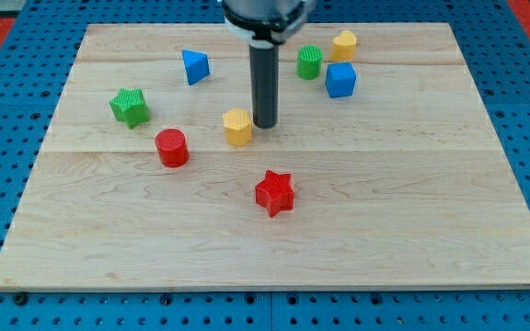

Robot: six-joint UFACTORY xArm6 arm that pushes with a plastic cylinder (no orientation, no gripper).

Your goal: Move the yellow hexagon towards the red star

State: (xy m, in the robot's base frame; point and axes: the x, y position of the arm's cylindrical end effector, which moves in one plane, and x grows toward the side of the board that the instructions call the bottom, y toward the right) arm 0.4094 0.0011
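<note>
A: Start at the view's left. What is on the board?

B: A pale wooden board (412, 211) with visible grain lies on a blue pegboard surface (7, 138). Farthest left is a green star (129, 106) with ridged sides. To its right and lower is a red cylinder (171, 147), smooth and glossy. Above that, near the top, is a blue triangle (195, 66).

A: And the yellow hexagon?

B: The yellow hexagon (237, 126) is near the board's middle, right of the red cylinder. The red star (274, 192) lies lower and a little to the right, apart from it.

A: Where is the rod?

B: It comes straight down from the view's top, dark and round. My tip (265, 125) rests on the board just beside the hexagon's right side; I cannot tell whether they touch. It has no fingers, so it grips nothing and cannot open or close.

A: Anything further right?

B: A green cylinder (309, 62) with ribbed sides, then a second yellow block (343, 44) near the top edge, shape unclear, and just below it a blue cube (340, 80).
</note>
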